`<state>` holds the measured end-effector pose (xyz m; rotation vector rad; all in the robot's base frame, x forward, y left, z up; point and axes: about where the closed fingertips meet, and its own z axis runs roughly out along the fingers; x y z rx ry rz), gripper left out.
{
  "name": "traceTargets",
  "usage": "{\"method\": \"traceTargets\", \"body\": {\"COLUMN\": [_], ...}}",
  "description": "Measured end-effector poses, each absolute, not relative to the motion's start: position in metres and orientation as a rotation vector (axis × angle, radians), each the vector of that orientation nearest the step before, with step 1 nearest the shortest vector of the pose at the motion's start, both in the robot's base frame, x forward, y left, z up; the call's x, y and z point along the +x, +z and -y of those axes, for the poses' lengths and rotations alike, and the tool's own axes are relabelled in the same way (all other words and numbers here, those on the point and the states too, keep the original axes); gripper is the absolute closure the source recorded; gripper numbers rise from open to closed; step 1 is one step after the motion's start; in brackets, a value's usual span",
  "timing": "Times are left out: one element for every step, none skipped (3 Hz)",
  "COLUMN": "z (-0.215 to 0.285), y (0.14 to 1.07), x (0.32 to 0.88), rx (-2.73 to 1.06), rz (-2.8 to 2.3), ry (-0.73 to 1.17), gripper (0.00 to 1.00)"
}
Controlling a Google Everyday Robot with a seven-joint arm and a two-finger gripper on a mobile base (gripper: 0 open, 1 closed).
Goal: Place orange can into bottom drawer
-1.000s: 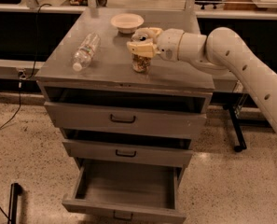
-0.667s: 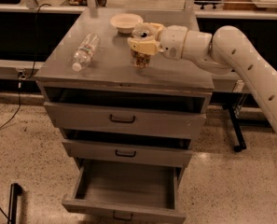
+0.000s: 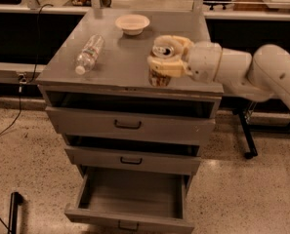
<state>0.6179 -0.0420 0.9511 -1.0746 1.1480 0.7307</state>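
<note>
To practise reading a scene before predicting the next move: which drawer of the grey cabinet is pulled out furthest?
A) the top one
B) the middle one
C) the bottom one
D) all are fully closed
C: the bottom drawer stands far out with its bare inside showing, the two upper drawers only ajar; the gripper is above, shut on the orange can in the air over the front right of the cabinet top.

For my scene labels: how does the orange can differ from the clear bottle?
The orange can is held upright in the air over the front right of the cabinet top; the clear bottle lies on its side at the left. The gripper, reaching from the right, is closed around the can; nothing touches the bottle. Both are small drink containers.
</note>
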Motion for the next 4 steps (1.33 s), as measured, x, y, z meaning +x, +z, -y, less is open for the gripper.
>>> {"method": "traceTargets", "body": {"z": [0.086, 0.141, 0.131, 0.082], "y": [0.9, 0.848, 0.842, 0.806], "x": [0.574, 0.545, 0.551, 0.551], "rx": [-1.011, -0.945, -0.955, -1.01], "rz": [-1.237, -1.359, -1.353, -1.275], "ry": [0.743, 0.725, 0.726, 0.806], "gripper": [1.0, 1.0, 1.0, 1.0]}}
